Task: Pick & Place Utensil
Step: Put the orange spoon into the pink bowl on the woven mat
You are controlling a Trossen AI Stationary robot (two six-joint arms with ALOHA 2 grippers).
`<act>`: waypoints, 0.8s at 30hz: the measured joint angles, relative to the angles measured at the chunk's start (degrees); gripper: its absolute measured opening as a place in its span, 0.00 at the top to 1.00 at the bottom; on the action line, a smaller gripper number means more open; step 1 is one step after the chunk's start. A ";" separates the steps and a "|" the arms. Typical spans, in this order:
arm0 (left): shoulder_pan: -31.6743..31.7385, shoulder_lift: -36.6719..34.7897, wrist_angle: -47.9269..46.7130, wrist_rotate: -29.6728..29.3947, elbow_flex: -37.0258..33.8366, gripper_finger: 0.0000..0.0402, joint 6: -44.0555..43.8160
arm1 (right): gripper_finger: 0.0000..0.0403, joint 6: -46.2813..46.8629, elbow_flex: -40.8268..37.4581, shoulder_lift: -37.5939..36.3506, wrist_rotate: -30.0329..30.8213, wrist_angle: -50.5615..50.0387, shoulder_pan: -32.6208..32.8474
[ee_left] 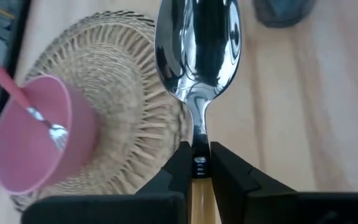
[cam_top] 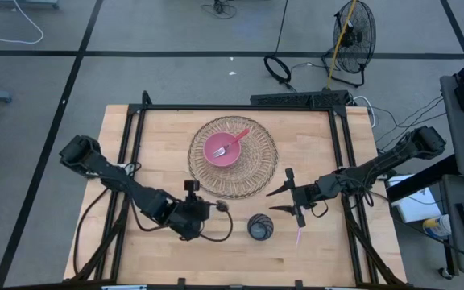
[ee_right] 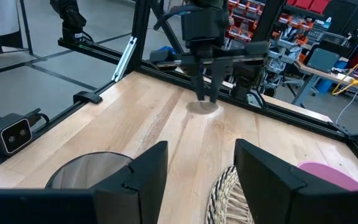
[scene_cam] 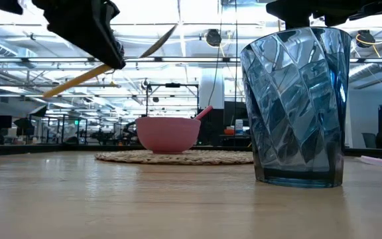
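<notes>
My left gripper [ee_left: 199,165] is shut on a spoon [ee_left: 197,50] with a shiny metal bowl and a yellowish handle. In the high view it [cam_top: 208,209] is near the table's front left, clear of the wood. A pink bowl [cam_top: 225,148] with a pink-handled fork in it rests on a round woven mat [cam_top: 234,157] at the far middle. My right gripper [cam_top: 292,198] hangs open to the right of the mat, its fingers [ee_right: 148,177] with nothing between them. My left gripper pinches the spoon's neck [ee_left: 199,134], just behind the metal bowl, between its two fingers. The spoon lies across the fingers, its bowl sticking out to one side. In the low view the spoon [scene_cam: 78,81] is lifted clear of the table and tilted, bowl end higher.
A blue faceted glass [cam_top: 260,227] stands near the front edge, between the two grippers. A thin pink thing [cam_top: 299,236] lies on the wood to its right. Black frame rails [cam_top: 135,137] run along the table's sides and far edge.
</notes>
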 joint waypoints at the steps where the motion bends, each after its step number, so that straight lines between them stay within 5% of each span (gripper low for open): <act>1: 0.25 -0.11 -0.05 -0.45 0.00 0.91 0.60 | 0.56 0.00 0.00 0.01 0.00 0.01 0.01; 11: 5.90 -0.35 0.27 -5.95 0.00 0.88 5.87 | 0.56 0.00 0.00 0.01 0.00 0.02 0.01; 24: 16.38 -0.35 3.68 -6.27 0.00 0.87 16.01 | 0.56 -0.15 0.00 0.01 0.00 0.00 0.01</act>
